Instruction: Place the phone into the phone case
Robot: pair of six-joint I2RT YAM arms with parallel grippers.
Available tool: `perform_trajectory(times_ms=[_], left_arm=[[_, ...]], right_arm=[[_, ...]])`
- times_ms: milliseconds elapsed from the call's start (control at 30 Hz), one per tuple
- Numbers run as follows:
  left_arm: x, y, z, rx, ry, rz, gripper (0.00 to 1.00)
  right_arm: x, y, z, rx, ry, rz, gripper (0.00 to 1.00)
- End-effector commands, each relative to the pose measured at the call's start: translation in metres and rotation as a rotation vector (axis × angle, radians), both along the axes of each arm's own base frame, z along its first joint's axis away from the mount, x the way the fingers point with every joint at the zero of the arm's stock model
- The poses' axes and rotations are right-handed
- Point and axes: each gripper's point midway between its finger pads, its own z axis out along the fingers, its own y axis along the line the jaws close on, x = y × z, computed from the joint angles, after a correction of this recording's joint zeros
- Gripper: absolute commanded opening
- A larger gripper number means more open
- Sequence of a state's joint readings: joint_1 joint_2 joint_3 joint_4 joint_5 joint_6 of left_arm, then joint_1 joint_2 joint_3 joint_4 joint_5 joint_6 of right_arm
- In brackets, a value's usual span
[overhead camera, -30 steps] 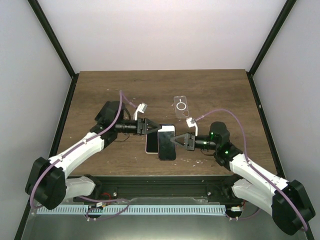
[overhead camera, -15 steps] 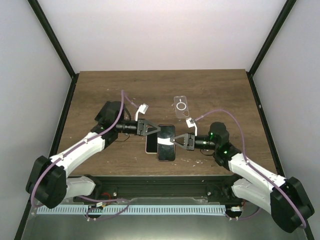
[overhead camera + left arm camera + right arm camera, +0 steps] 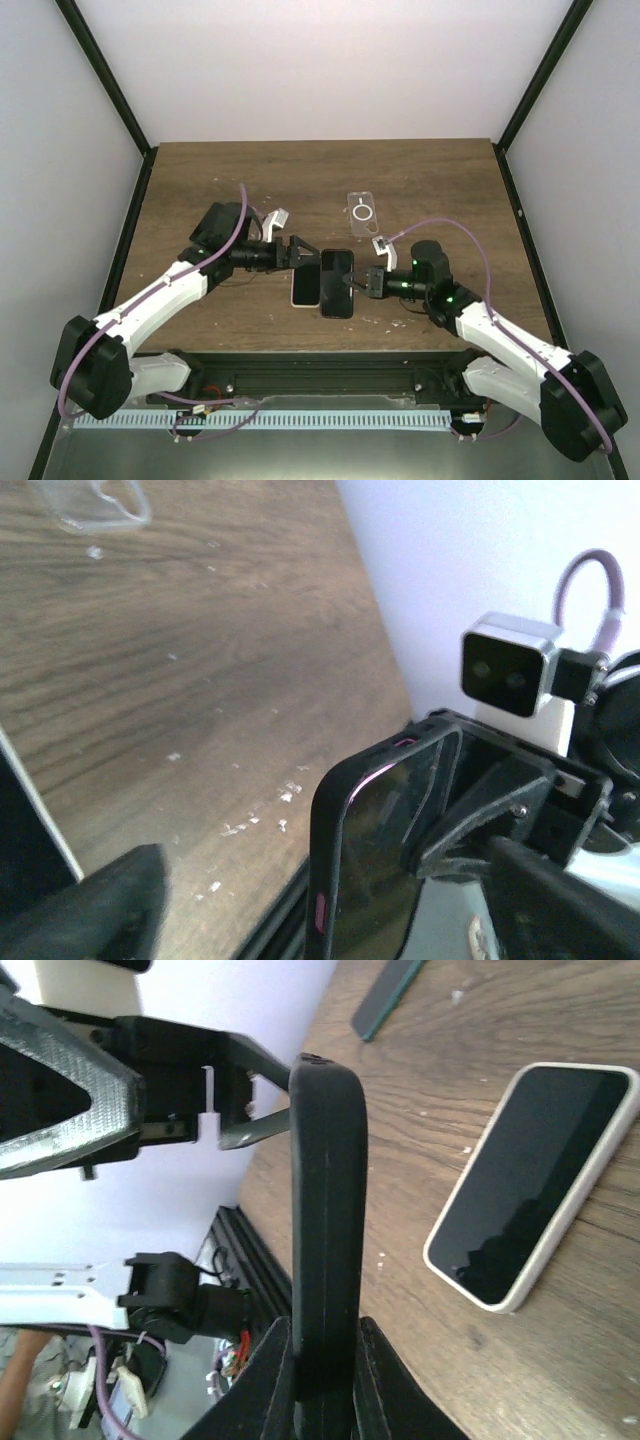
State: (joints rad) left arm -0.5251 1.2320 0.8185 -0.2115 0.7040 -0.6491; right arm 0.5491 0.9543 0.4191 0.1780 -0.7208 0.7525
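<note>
Currently the right pincer [image 3: 360, 284] is clamped tight on one long edge of the black phone case [image 3: 337, 283]. Its wrist view shows the two fingers pinching that edge from either side. From overhead the case presents its broad face upward, long axis running 12 to 6 o'clock, near the front middle of the counter [image 3: 200, 180]. It appears to be held clear of the wood rather than lying on it, though the views do not settle this.

At 9 o'clock of the case, just beside it, the white-rimmed phone [image 3: 305, 282] lies flat on the counter with its dark screen up and nothing gripping it. Whether the two edges touch cannot be told from above.

The left pincer [image 3: 305, 253] hovers at 12 o'clock of the phone, near its top end. Its fingers are spread apart with nothing between them. In its own camera two blurred dark fingers show, at the lower left and lower right, with the black case and the right arm's wrist camera [image 3: 505, 670] facing it.

A clear case [image 3: 362, 211] lies flat on the counter, at 1 o'clock from the black case and well apart from both pincers. Small white specks [image 3: 260, 825] dot the wood near the front edge.
</note>
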Motion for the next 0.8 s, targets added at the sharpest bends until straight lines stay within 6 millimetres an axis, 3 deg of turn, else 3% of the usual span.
perform_trajectory(times_ms=[0, 333, 467, 633, 767], left_arm=[[0.013, 0.02, -0.01, 0.136, -0.018, 0.106, 1.0], [0.057, 0.074, -0.032, 0.469, 0.029, 0.28, 0.99], [0.077, 0.095, -0.028, 0.568, 0.001, 0.354, 0.98], [0.085, 0.091, -0.018, 0.505, 0.011, 0.354, 0.98], [0.086, 0.097, -0.02, 0.533, -0.003, 0.363, 0.98]], right_arm=[[0.023, 0.001, 0.001, -0.057, -0.041, -0.048, 0.04], [0.058, 0.002, -0.056, -0.099, 0.136, -0.053, 0.07], [0.065, -0.004, -0.079, -0.142, 0.18, -0.089, 0.06], [0.071, -0.022, -0.109, -0.241, 0.222, -0.178, 0.13], [0.079, -0.031, -0.11, -0.307, 0.207, -0.225, 0.25]])
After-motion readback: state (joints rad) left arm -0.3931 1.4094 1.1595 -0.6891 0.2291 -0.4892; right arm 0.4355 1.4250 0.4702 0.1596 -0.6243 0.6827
